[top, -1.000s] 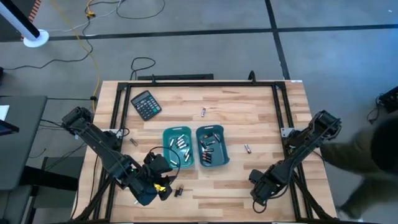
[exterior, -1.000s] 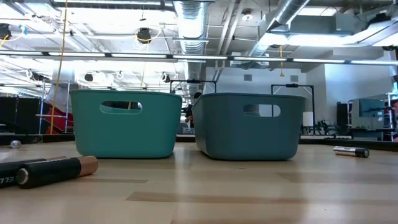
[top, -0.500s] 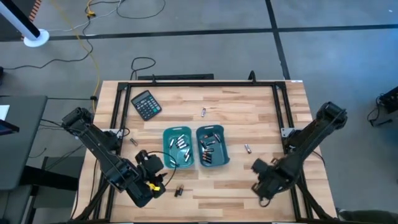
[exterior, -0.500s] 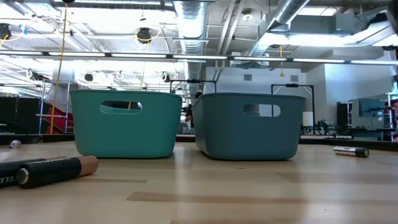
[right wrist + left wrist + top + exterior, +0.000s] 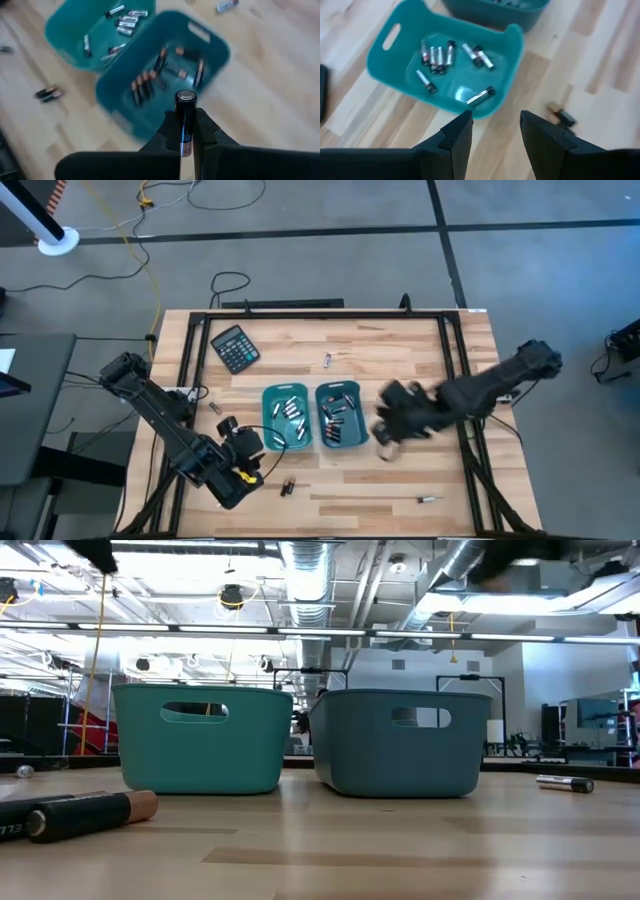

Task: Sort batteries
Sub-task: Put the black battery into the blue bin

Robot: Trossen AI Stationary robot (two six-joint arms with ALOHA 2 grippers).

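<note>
R tool [image 5: 185,131] has swung from the bench edge to just beside the darker bin [image 5: 341,416], clamped on a dark battery [image 5: 185,116]: drop looks next. L tool [image 5: 495,131] apart, near the lighter bin [image 5: 286,418].

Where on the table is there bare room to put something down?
Free: the far right corner, beyond the right pincer, and the near middle strip between the loose batteries and a lone cell. Crowded: around the two bins, the calculator corner, and the near left by the left pincer.
</note>
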